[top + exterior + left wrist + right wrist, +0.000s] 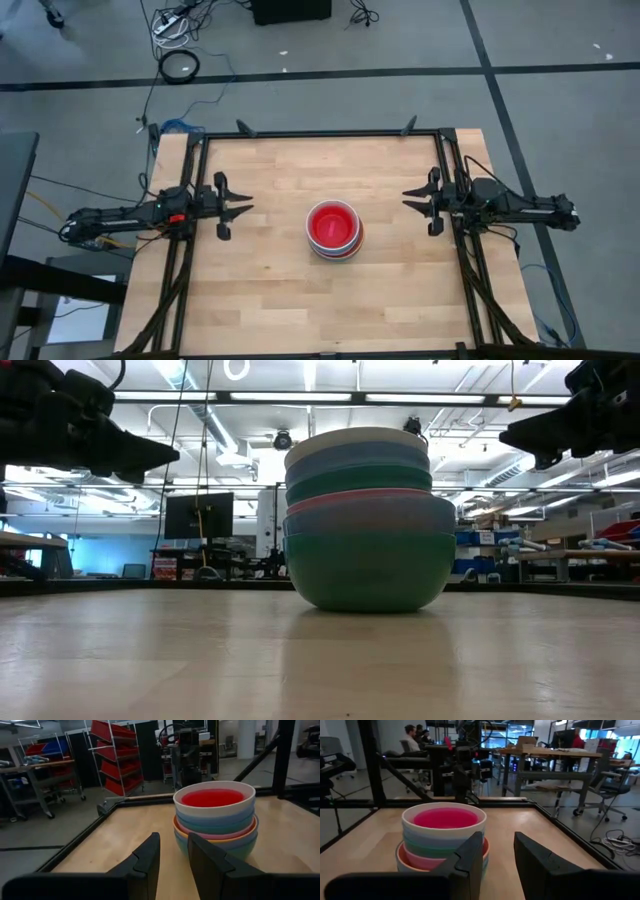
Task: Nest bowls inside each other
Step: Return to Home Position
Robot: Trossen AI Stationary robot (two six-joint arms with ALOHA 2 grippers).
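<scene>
The bowls stand as one nested stack (333,228) at the table's middle, and the bottom green bowl (368,575) rests on its base on the wood. A red bowl (212,798) lies innermost, inside a white one (443,831); light blue, teal, pink and orange rims show below. My left gripper (240,205) hangs open above the table's left side and points level at the stack (215,817), well short of it. My right gripper (410,198) hangs open above the right side, also pointing level at the stack and apart from it. Neither has anything between its fingers.
Bare wood (270,300) surrounds the stack on every side. Black frame rails (320,133) run along the table's far, left and right edges. Beyond the table are red shelving (117,755), work tables, and seated people (412,735).
</scene>
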